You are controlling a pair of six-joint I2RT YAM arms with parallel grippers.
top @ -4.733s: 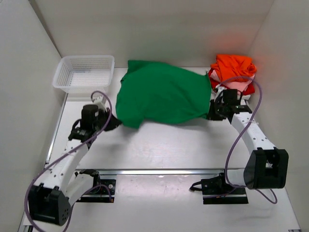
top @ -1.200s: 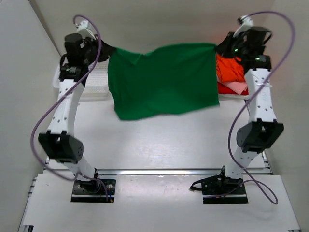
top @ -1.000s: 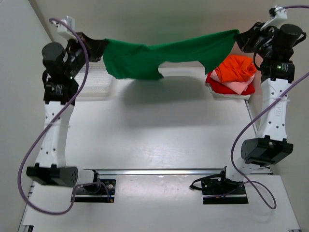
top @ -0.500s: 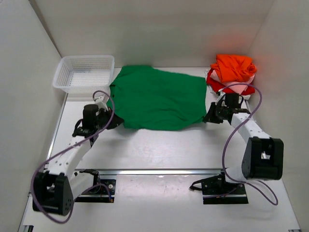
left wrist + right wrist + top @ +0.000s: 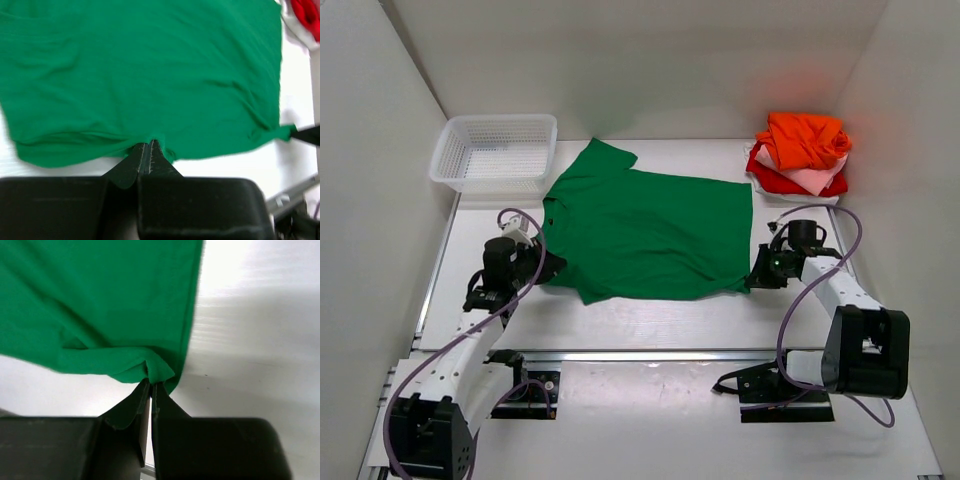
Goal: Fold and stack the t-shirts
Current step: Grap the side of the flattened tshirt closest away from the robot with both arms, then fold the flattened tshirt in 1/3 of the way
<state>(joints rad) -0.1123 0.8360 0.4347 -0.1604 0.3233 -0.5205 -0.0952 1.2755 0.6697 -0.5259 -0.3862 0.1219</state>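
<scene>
The green t-shirt (image 5: 650, 235) lies spread flat on the table, one sleeve pointing to the back left. My left gripper (image 5: 548, 268) is shut on its near left edge; the left wrist view shows the fingertips (image 5: 148, 146) pinching the green hem (image 5: 150, 90). My right gripper (image 5: 756, 277) is shut on the near right corner; the right wrist view shows the cloth (image 5: 100, 305) bunched between the closed fingers (image 5: 151, 383). A pile of orange (image 5: 807, 137), pale pink (image 5: 812, 177) and red (image 5: 780, 180) shirts sits at the back right.
A white mesh basket (image 5: 496, 150) stands at the back left, just left of the green sleeve. White walls close in the table at the back and both sides. The arm bases and a metal rail (image 5: 650, 355) run along the near edge.
Both arms lifted the green shirt high and stretched it, then brought it down. Since half a second ago they have pulled it toward the near edge, and it lies flatter with a sleeve showing.
</scene>
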